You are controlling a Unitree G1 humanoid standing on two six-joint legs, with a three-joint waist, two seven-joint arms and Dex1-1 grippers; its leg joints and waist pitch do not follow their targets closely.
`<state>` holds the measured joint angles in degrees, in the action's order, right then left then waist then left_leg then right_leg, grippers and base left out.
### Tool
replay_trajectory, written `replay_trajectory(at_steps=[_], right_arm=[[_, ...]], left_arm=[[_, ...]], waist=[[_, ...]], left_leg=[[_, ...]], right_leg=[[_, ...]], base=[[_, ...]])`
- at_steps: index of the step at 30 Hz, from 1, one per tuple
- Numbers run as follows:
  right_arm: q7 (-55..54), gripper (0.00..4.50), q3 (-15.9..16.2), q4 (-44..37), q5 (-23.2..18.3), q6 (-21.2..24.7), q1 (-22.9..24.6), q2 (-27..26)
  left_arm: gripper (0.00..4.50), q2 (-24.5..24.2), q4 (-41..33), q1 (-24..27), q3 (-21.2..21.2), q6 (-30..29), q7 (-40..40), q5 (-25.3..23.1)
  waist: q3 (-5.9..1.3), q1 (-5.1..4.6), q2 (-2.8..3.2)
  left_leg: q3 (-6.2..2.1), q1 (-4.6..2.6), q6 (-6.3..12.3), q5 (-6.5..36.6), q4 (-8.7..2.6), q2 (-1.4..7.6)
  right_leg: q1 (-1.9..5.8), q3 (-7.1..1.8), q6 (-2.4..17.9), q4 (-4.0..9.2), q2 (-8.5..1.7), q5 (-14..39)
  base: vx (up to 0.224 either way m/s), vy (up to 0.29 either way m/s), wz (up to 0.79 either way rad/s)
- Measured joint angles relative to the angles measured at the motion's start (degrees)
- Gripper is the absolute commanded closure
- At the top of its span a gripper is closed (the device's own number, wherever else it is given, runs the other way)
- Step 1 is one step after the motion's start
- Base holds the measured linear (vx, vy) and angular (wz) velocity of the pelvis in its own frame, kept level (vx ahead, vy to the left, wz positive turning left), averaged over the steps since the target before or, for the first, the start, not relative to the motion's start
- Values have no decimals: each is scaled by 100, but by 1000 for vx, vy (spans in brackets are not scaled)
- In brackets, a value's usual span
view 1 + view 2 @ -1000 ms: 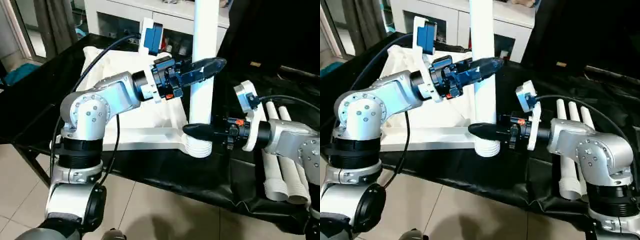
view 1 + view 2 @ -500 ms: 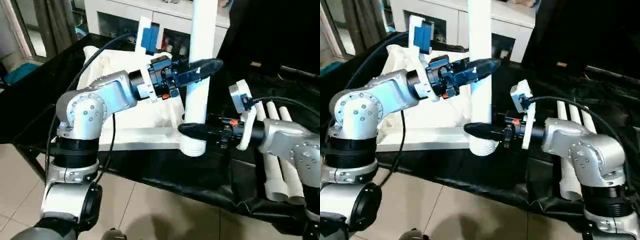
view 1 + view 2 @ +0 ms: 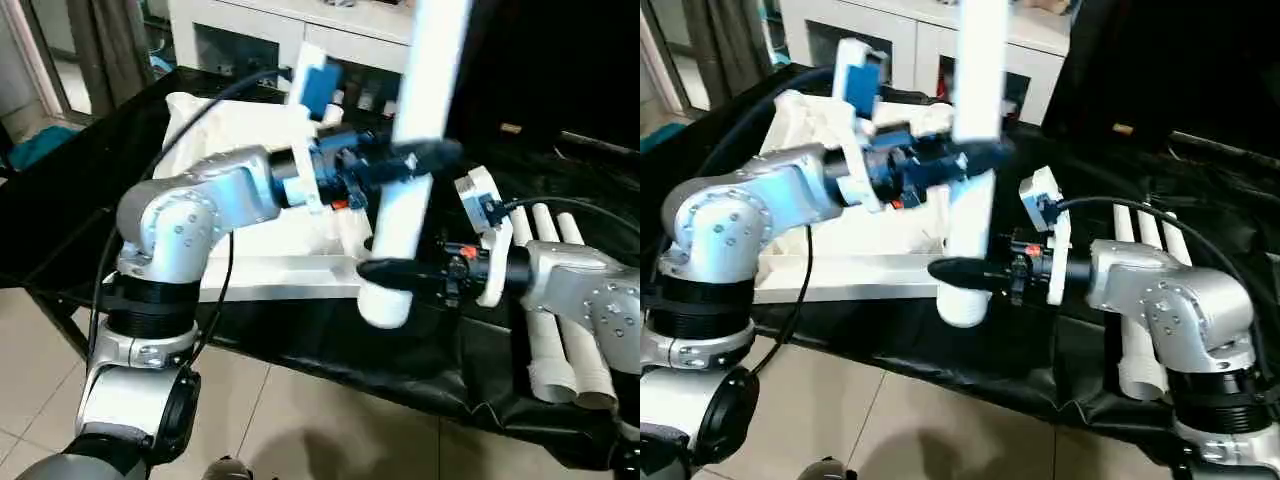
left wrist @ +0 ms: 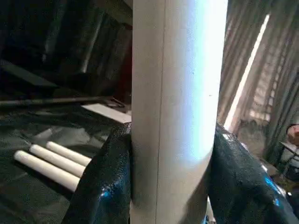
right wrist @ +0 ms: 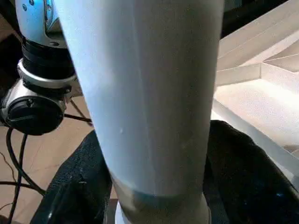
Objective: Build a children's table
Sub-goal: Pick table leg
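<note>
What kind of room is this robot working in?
Probably an ordinary indoor room used as a test space: a tiled floor, a white cabinet with glass doors behind, curtains at a window, and a black-draped worktable.

Even indoor light, moderately bright. Motion blur on the raised white leg (image 3: 415, 150) and left gripper (image 3: 425, 160). Daylight through curtains (image 4: 261, 84) behind. Black drape (image 3: 330, 345) dark, faint sheen. Soft shadow on floor tiles (image 3: 290, 440).
</note>
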<state>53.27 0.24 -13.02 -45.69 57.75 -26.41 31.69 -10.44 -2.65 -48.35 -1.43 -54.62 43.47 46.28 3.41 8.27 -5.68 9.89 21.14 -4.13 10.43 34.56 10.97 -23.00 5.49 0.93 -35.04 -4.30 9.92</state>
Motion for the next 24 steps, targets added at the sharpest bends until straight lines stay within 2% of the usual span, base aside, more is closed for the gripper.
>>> replay_trajectory(at_steps=[10,18,24], right_arm=[[11,152,128,-19,90,-49,2,44],[20,224,214,-33,111,-77,110,52],[-31,247,215,-38,111,-99,110,1]], left_arm=[[268,25,21,0,-71,2,-2,-33],[268,1,133,0,-71,4,-2,-56],[268,-5,138,0,-63,14,-3,-93]], waist=[[0,-3,0],[0,-2,0],[0,-2,0]], left_leg=[[0,0,-1,0,0,0],[0,0,0,0,0,0],[0,0,-1,0,0,0]], right_leg=[[-1,0,0,-1,0,0],[0,0,0,-1,0,0],[0,0,0,-2,0,0]], base=[[0,0,0],[0,0,0],[0,0,0]])
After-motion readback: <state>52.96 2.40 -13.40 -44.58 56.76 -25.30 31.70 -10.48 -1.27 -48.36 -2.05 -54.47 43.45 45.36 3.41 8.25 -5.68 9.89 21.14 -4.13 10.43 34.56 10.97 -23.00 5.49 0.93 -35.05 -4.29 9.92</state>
